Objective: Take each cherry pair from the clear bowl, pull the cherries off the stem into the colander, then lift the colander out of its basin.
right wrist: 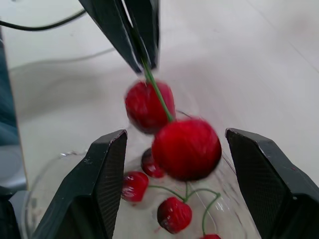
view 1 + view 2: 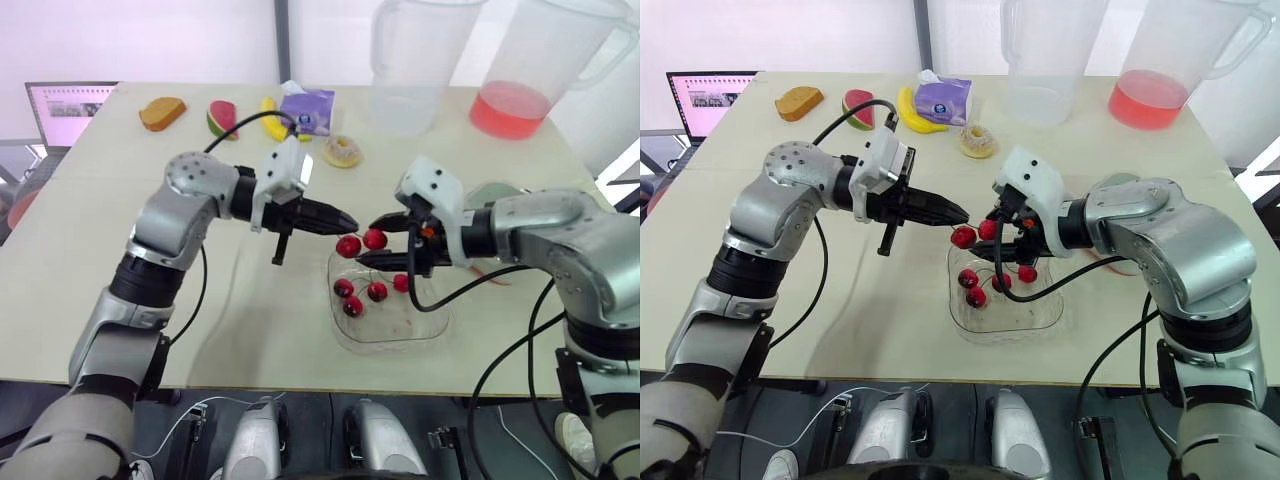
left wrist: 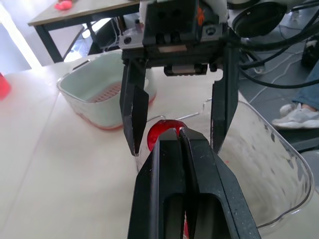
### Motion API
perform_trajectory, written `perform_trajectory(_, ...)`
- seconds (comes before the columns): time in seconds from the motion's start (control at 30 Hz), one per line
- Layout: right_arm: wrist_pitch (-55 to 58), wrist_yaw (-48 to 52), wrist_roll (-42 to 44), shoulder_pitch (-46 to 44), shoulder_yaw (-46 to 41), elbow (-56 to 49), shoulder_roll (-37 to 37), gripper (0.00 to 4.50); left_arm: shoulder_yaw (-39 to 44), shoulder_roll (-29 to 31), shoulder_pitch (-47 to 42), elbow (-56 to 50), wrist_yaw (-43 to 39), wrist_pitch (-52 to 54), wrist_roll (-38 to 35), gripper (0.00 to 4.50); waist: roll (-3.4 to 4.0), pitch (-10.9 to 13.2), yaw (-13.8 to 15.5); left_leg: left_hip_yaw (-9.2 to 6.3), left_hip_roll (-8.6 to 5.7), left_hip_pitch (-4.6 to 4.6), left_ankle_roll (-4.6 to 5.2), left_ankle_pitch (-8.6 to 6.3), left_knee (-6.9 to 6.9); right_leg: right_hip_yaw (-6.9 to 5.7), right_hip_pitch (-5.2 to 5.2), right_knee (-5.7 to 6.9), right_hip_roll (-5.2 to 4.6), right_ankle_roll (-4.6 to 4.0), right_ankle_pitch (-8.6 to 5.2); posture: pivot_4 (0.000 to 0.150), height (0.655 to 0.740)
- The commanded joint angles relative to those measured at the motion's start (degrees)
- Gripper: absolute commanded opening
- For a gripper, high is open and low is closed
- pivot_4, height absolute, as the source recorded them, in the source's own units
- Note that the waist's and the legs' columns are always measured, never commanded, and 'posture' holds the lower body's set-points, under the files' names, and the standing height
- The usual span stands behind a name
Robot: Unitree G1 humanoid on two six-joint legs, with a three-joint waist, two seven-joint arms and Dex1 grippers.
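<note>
A cherry pair (image 2: 360, 241) hangs by its green stem (image 1: 157, 92) from my left gripper (image 2: 345, 218), which is shut on the stem just above the clear bowl (image 2: 430, 335). My right gripper (image 2: 380, 241) faces it from the right, open, with one finger on each side of the nearer cherry (image 1: 186, 148). Several more cherries (image 2: 360, 292) lie in the bowl. The pale green colander (image 3: 112, 92) sits in its clear basin (image 3: 75, 92) behind my right arm, mostly hidden in the eye views.
A clear pitcher (image 2: 415, 70) and a pitcher with red liquid (image 2: 510, 105) stand at the back right. Toy bread (image 2: 162, 112), watermelon (image 2: 221, 117), banana (image 2: 272, 115), a purple tissue pack (image 2: 307, 108) and a donut (image 2: 343, 150) line the back. A laptop (image 2: 70, 110) is far left.
</note>
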Motion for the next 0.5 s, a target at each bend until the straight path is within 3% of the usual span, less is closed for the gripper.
perform_trajectory(0.03,-1.58,-1.09,1.58,-0.48,-0.77,-0.4,-0.88,3.1,1.65,0.37,-0.82,-2.63,0.21,0.27,-1.1,0.0,0.0,0.0,-0.02,0.0,0.0,0.0,0.0,0.0,0.0,0.0,0.0,0.0,0.0,0.0,0.0,0.15,0.74)
perform_trajectory(0.1,-1.76,-1.64,2.17,-0.56,-0.79,-0.21,-1.01,2.52,1.73,0.4,-0.71,-2.79,0.28,0.53,-1.13,0.0,0.0,0.0,-0.03,0.0,0.01,0.0,0.0,0.0,0.0,0.0,0.0,0.0,0.0,0.0,0.0,0.15,0.74)
perform_trajectory(0.2,-1.82,-2.36,3.25,-0.94,-0.72,-0.13,-1.26,1.06,1.78,0.41,-0.62,-2.9,0.43,0.73,-1.1,0.0,0.0,0.0,-0.01,0.0,0.01,0.0,0.0,0.0,0.0,0.0,0.0,0.0,0.0,0.0,0.0,0.15,0.74)
perform_trajectory(0.27,-1.84,-2.73,3.92,-1.06,-0.7,-0.13,-1.46,0.47,1.75,0.39,-0.61,-2.89,0.53,0.75,-1.02,0.0,0.0,0.0,-0.01,0.0,0.01,0.0,0.0,0.0,0.0,0.0,0.0,0.0,0.0,0.0,0.0,0.15,0.74)
perform_trajectory(0.5,-1.98,-4.07,5.54,0.61,-0.49,-0.44,-3.4,0.36,1.76,0.39,-0.61,-2.71,0.83,0.67,-0.84,0.0,0.0,0.0,0.03,0.0,0.01,0.0,0.0,0.0,0.0,0.0,0.0,0.0,0.0,0.0,0.0,0.15,0.74)
